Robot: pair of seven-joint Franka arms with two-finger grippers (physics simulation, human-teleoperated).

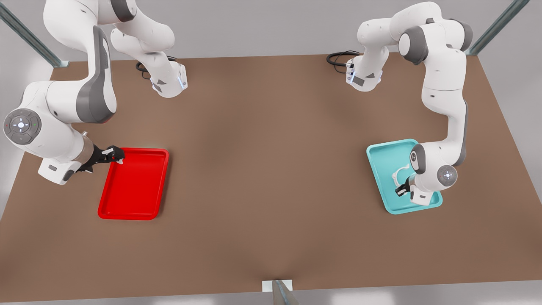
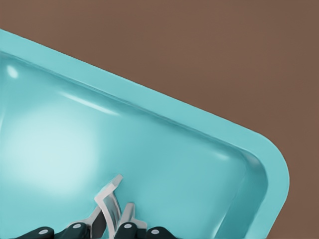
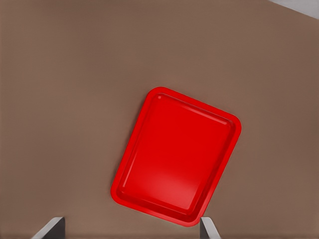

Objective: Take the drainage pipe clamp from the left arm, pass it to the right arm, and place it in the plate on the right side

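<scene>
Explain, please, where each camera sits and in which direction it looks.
Front view: high opposite the arm bases, looking down on the table; both arms show.
Left wrist view: on the left arm, looking into the teal tray at the drainage pipe clamp; left claw shows.
Right wrist view: on the right arm, looking down at the red plate; open right claw shows.
Front and left wrist views share tray and clamp.

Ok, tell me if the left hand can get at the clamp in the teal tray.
Likely yes: the left hand is down in the teal tray, fingers seemingly closed on the drainage pipe clamp. The right hand waits, open, over the red tray.
</scene>
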